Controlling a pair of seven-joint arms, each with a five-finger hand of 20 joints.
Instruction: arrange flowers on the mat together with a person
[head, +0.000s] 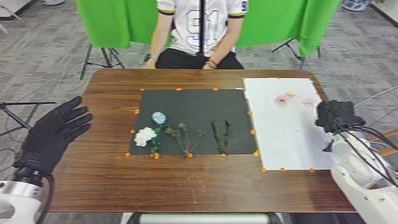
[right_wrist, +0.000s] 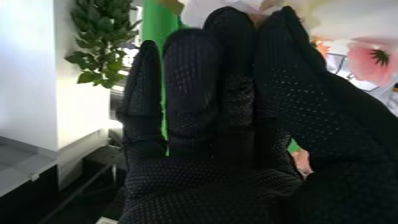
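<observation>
Pink blooms (head: 282, 99) lie on white sheet (head: 298, 142), right of black mat (head: 200, 105). Right hand (head: 339, 116) nearer, fingers curled, closing; blooms forward-left of it, so likely reach that way. Left hand (head: 55, 131) left of mat, relaxed.

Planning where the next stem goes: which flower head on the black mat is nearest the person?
The pale blue flower head; the larger white one lies nearer the robot.
</observation>
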